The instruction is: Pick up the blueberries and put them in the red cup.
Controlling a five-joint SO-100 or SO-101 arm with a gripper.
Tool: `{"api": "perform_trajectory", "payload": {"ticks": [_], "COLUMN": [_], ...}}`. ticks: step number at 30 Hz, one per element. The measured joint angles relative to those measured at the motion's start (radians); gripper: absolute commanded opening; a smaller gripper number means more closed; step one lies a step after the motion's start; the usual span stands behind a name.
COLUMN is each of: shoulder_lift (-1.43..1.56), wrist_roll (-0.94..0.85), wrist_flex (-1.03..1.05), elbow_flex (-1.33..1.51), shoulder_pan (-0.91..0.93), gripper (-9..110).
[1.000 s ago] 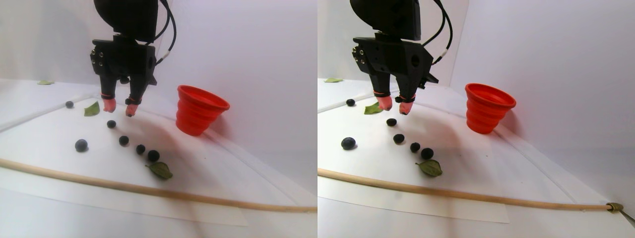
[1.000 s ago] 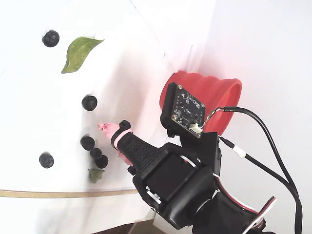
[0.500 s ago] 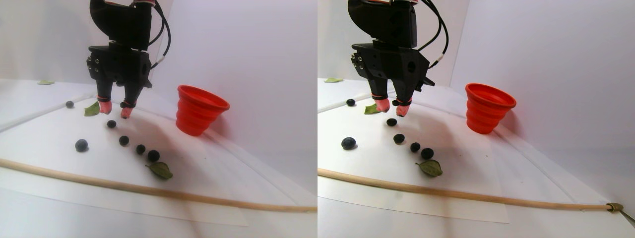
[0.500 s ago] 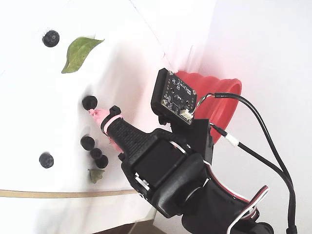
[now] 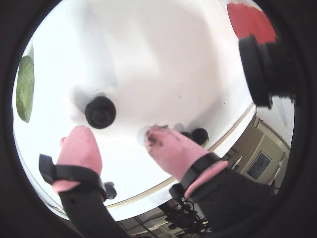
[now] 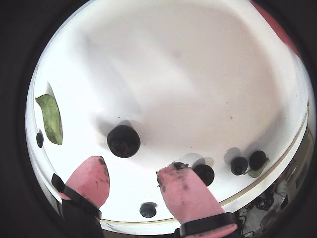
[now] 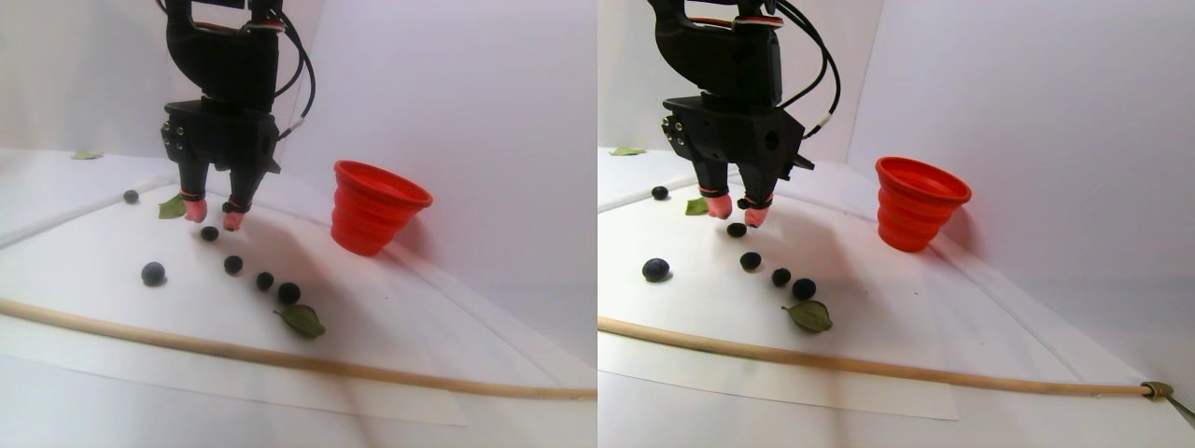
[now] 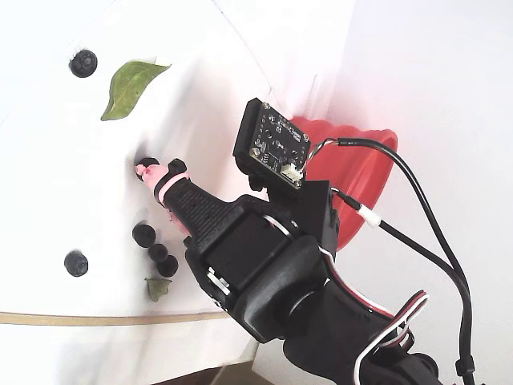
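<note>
My gripper [image 7: 214, 217] is open, its pink fingertips [image 6: 94, 171] hovering just over the white sheet with nothing between them. One of the blueberries [image 7: 209, 233] lies right in front of the tips; in both wrist views this berry [image 5: 100, 112] [image 6: 123, 141] sits just ahead of the gap. Three more berries [image 7: 232, 265] [image 7: 265, 280] [image 7: 288, 293] run in a row toward the near side. Two others [image 7: 153, 273] [image 7: 131, 197] lie apart to the left. The red cup [image 7: 378, 207] [image 8: 369, 160] stands upright to the right of the gripper.
A green leaf [image 7: 171, 207] lies just left of the gripper and another leaf [image 7: 303, 320] at the row's near end. A long wooden stick [image 7: 280, 359] crosses the sheet's front. White walls rise behind and to the right.
The gripper has come down and shifted slightly left, from above the sheet to just over the far berry of the row. It stayed open. Berries and cup have not moved.
</note>
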State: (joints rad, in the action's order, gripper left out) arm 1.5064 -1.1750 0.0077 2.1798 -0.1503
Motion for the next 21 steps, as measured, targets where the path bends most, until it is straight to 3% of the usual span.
{"api": "perform_trajectory", "payload": {"ticks": [21], "shoulder_lift": [-0.089], "wrist_roll": [0.025], "wrist_flex": [-0.064], "elbow_flex": [-0.040], "shoulder_pan": [-0.021], "gripper": [19]}}
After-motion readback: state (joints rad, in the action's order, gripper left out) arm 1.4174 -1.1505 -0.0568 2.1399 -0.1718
